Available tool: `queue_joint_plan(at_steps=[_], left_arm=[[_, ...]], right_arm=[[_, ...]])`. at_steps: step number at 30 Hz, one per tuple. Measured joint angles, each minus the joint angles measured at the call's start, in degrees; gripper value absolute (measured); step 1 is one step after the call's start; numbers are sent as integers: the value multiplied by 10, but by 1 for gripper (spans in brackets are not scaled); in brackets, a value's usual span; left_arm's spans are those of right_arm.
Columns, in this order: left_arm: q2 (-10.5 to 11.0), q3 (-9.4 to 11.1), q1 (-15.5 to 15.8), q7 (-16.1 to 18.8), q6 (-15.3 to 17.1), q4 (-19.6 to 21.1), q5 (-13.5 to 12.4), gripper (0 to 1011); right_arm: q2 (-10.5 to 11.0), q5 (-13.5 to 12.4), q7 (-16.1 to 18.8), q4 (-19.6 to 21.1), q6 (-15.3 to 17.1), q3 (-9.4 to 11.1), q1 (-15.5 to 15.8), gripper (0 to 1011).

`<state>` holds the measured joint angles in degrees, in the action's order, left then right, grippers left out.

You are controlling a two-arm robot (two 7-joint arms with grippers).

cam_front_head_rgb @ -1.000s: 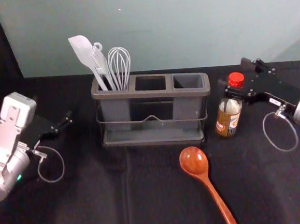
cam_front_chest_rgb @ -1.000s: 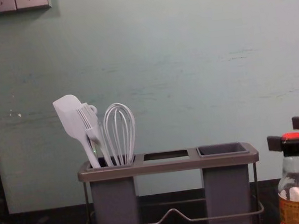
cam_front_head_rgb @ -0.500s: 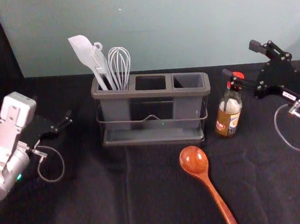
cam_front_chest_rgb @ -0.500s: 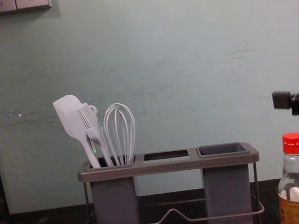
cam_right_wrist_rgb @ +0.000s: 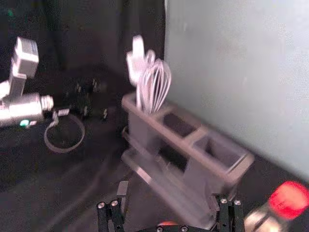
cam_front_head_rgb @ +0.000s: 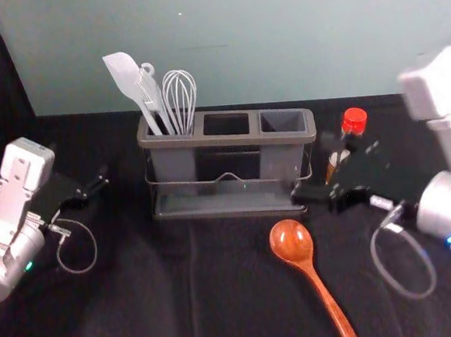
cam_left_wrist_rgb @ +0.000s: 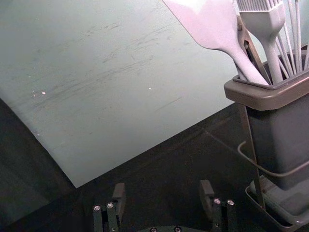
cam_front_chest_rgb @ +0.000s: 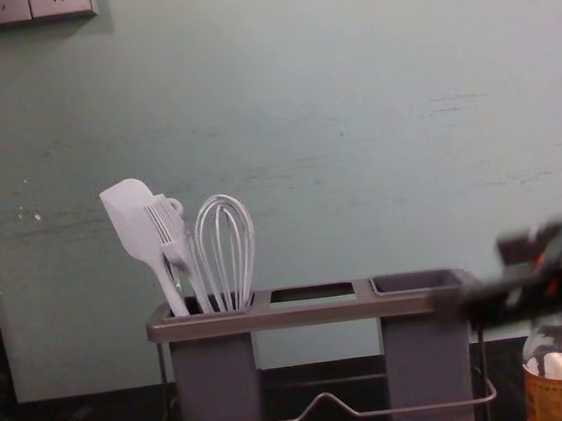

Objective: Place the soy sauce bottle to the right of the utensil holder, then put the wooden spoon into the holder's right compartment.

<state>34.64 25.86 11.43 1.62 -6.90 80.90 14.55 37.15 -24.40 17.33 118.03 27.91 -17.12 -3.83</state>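
Right hand (cam_front_head_rgb: 311,167) open, gripping nothing, at the utensil holder's (cam_front_head_rgb: 231,141) right end.
The soy sauce bottle (cam_front_head_rgb: 354,118) stands upright to the holder's right; the wooden spoon (cam_front_head_rgb: 292,243) lies on the tabletop (cam_front_head_rgb: 142,300), near side. Left hand (cam_front_head_rgb: 94,186), open, is parked at left.

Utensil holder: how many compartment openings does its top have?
3: the left one, holding white utensils; the middle one; the right one, nearest the bottle. None looks hidden.
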Motion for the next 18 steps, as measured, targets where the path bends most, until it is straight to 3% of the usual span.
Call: queue_joint_plan(at_steps=[2,5,6,7,10,14,18], left_arm=[[0,0,0,0,0,0,0,1005],[0,0,0,0,0,0,0,1005],[0,0,0,0,0,0,0,1005],[0,0,0,0,0,0,0,1005],[0,0,0,0,0,0,0,1005],[0,0,0,0,0,0,0,1005],[0,0,0,0,0,0,0,1005]], right_arm=[[-12,-3,-13,2,39,-10,-4,1002],[-46,-4,-49,0,130,-31,-15,1002],[-46,-4,-49,0,130,-31,-15,1002],[-59,-2,-62,-4,162,-39,-19,1002],[-83,7,-88,-15,211,-50,-26,1002],[-114,16,-118,-34,256,-53,-30,1002],[-133,21,-131,-49,275,-52,-30,1002]])
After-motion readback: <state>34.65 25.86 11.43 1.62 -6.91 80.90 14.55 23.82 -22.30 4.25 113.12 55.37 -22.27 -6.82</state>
